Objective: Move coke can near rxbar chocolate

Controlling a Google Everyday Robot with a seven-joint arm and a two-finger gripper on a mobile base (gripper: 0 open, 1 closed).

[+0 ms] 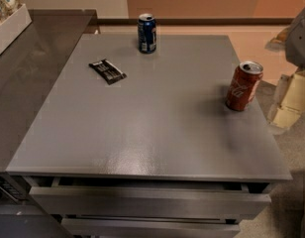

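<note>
Cream gripper (285,102) near coke can (244,86), apart

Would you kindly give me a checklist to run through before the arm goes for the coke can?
1. Coke can stands upright by the right edge of the table: ok.
2. Hand is off the table's right side, apart from the can: ok.
3. Rxbar chocolate lies flat at back left, in plain view: ok.
4. Blue can stands at the back edge, off the line from can to bar: ok.
5. Can already near bar: not ok.
</note>
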